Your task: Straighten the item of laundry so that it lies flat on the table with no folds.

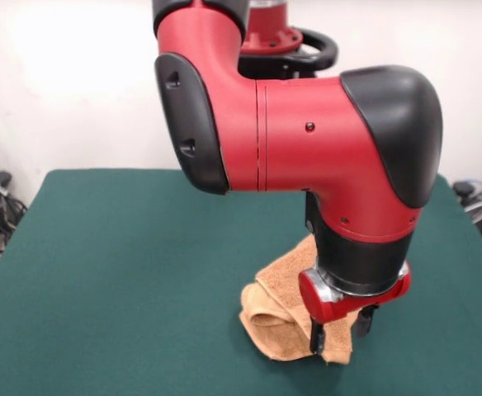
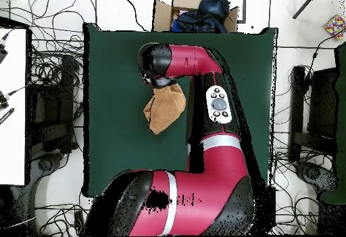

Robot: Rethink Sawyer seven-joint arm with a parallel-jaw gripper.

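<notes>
Laundry here means a small orange-tan terry washcloth (image 1: pixel 286 318), and it lies bunched and folded over itself on the green worktop (image 1: pixel 125 272), well short of flat. In the front view it sits toward the near edge, right of centre, with a rolled fold along its left side and another layer doubled up behind, rising toward the arm. Its lower right corner hangs in a flap beside the gripper.

The red and black arm (image 1: pixel 307 132) reaches down from above and covers much of the cloth's right half. The gripper (image 1: pixel 340 334) is at the cloth's right edge, with two dark fingers (image 1: pixel 316 337) showing below the red wrist ring. One finger lies against the front of the cloth and the other stands to the right, with the cloth's flap between them. The jaws stand open around that edge of the cloth.

From overhead, the washcloth (image 2: pixel 164 109) is a crumpled, roughly triangular heap on the green surface (image 2: pixel 115 79), tucked just under the arm's black wrist end (image 2: pixel 157 62). The gripper itself is hidden there by the arm. The arm's long red link runs beside the cloth.
</notes>
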